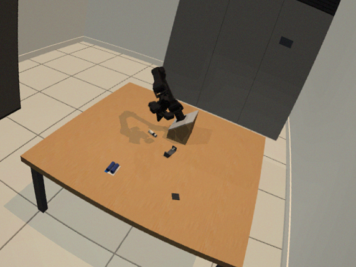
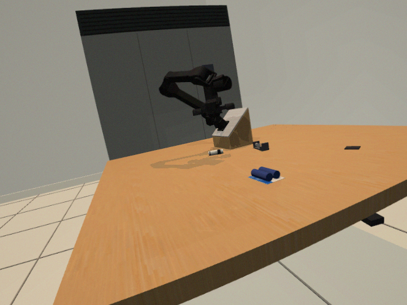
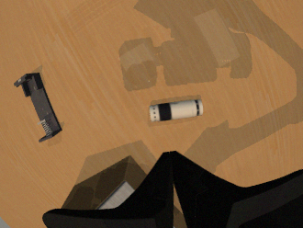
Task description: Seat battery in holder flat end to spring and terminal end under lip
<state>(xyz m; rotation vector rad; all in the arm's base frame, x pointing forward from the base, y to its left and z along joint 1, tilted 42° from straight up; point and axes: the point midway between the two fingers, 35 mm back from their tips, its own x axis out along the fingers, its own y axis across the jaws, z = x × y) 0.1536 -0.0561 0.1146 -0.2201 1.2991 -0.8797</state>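
Note:
A white battery with black bands [image 1: 152, 133] [image 2: 215, 152] [image 3: 181, 110] lies on its side on the table, outside the holder. The dark holder [image 1: 170, 151] [image 2: 260, 146] [image 3: 45, 107] stands open side up and empty, a little apart from the battery; its coil spring shows at the lower end in the wrist view. My gripper [image 3: 170, 157] is shut with nothing between its fingertips. It hangs above the table near the battery, touching neither battery nor holder; in the top view its fingers [image 1: 158, 119] show small and dark.
A wedge-shaped block with a pale sloping top [image 1: 189, 130] [image 2: 241, 129] [image 3: 107, 186] stands beside the arm, behind the holder. Two blue cylinders [image 1: 112, 167] [image 2: 265, 173] lie on a blue and white card. A flat dark square [image 1: 175, 196] [image 2: 352, 147] lies farther off.

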